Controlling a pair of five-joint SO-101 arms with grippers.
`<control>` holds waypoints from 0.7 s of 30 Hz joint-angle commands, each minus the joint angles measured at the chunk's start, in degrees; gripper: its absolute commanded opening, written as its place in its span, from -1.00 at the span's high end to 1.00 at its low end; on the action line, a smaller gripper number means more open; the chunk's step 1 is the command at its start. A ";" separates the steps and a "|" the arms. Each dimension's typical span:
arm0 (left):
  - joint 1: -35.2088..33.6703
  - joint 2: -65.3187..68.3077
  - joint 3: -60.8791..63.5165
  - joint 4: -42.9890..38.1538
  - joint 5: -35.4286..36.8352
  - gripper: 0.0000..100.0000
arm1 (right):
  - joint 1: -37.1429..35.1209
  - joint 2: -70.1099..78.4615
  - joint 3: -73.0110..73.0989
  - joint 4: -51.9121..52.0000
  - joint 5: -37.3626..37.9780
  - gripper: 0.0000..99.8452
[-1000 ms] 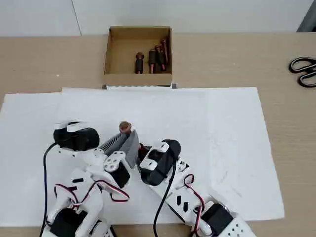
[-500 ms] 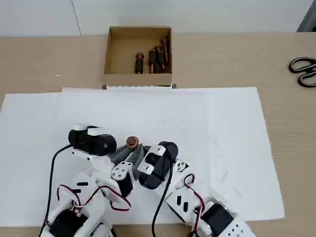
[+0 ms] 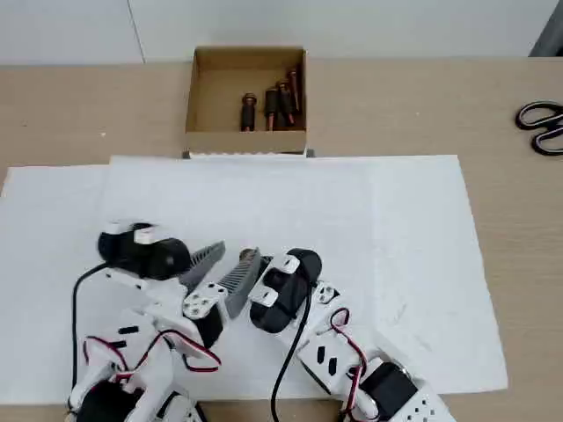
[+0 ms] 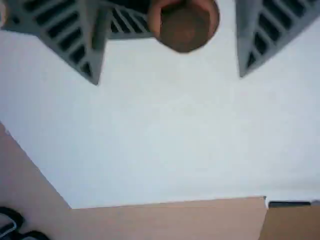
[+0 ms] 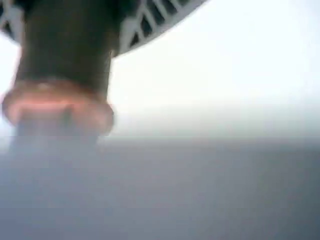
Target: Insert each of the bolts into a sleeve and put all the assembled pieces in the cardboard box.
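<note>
Right gripper (image 5: 70, 20) grips sleeved bolt (image 4: 185, 22), head facing left gripper (image 4: 168, 77)

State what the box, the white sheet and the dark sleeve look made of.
Box: brown cardboard, matte, plain tan walls. Sheet: likely thin paper, matte white, with faint creases. Sleeve: dark and dull, perhaps rubber or plastic; too blurred to tell.

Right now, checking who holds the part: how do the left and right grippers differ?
The left gripper is open, its fingers clear of the bolt head; the right gripper is shut on the sleeve. The left gripper holds nothing; the right gripper holds bolt and sleeve. Both are over the white paper.
</note>
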 commanded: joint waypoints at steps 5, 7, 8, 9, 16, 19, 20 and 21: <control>-8.26 -0.44 -5.85 0.35 -5.27 0.98 | 0.75 -0.57 -2.02 -1.10 0.62 1.00; -10.99 -0.44 -4.35 0.44 -7.91 0.99 | 1.71 -0.57 -2.02 -1.10 0.44 1.00; -12.40 -0.44 -3.12 0.44 -9.23 0.99 | 2.68 -0.57 -2.11 -1.10 0.44 1.00; -13.63 -0.44 -1.89 0.35 -10.64 0.99 | 4.26 -0.57 -2.11 -1.10 0.35 1.00; -21.27 -0.44 10.42 0.26 -20.48 0.99 | 19.12 0.13 -5.98 2.42 0.26 1.00; -23.56 -0.44 16.13 0.00 -21.36 0.99 | 21.85 0.22 -10.02 6.29 0.26 1.00; -24.09 -0.44 17.45 0.00 -21.45 0.99 | 22.37 0.57 -11.16 6.90 0.26 1.00; -24.53 -0.53 18.51 0.00 -21.54 0.99 | 22.90 1.54 -12.40 6.99 0.26 1.00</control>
